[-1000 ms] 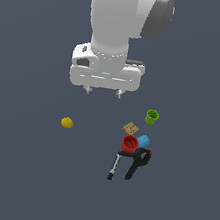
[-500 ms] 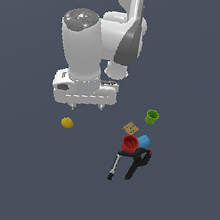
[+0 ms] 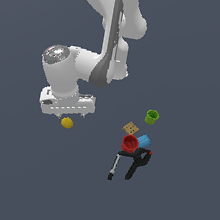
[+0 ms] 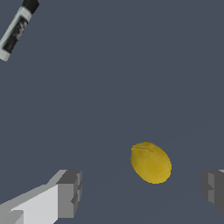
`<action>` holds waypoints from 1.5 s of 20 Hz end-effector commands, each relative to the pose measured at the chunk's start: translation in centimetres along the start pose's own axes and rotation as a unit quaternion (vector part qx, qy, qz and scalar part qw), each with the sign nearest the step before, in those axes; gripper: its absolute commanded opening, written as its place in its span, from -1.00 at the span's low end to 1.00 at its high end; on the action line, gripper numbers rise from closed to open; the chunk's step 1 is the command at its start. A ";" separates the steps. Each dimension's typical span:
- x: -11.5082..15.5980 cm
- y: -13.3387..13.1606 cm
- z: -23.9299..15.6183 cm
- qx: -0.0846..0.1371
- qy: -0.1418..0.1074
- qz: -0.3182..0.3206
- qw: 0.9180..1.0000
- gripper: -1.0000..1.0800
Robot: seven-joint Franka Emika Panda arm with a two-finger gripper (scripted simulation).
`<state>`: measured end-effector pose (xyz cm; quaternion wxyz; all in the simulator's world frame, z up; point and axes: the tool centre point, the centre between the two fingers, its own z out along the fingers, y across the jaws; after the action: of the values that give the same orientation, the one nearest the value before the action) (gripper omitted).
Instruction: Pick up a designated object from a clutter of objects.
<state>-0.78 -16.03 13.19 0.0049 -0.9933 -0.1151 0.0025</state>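
Exterior view, from its left to its right: the white arm descends from the upper centre and bends toward the view's left, ending in the end effector (image 3: 73,117), which hangs just above the designated object, a small yellow-orange lemon-like lump (image 3: 67,122) lying alone on the dark grey desk (image 3: 14,177). Well apart from it, toward the view's right, sits the clutter of objects: a black two-handled tool (image 3: 130,163) with one pale, black-tipped handle lies lowest in the view; a red cup (image 3: 129,143) stands just above the tool's head, touching or nearly touching a blue cylinder (image 3: 143,139) on its right; a tan dotted square (image 3: 130,128) lies just beyond the red cup; a green cup (image 3: 152,117) stands a little apart, farthest to the view's right. Wrist view: the two grey fingers (image 4: 70,193) of the end effector (image 4: 142,190) are spread wide apart and hold nothing; the lump (image 4: 151,162) lies on the desk (image 4: 109,78) between them, closer to one finger than to the other, touching neither. A pale, black-tipped handle (image 4: 17,28), probably part of the tool, shows at one corner, far from the lump.
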 end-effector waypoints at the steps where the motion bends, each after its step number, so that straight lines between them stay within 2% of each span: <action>1: -0.8 1.3 1.7 -0.001 0.001 -0.007 1.000 0.92; 10: -2.8 3.6 5.1 -0.005 0.002 -0.019 1.000 0.92; 18: -3.0 3.7 5.8 -0.005 0.001 -0.018 1.000 0.92; 30: -3.0 3.8 10.2 -0.005 0.002 -0.019 1.000 0.92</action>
<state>-2.98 -20.34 3.24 0.0004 -0.9910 -0.1339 0.0007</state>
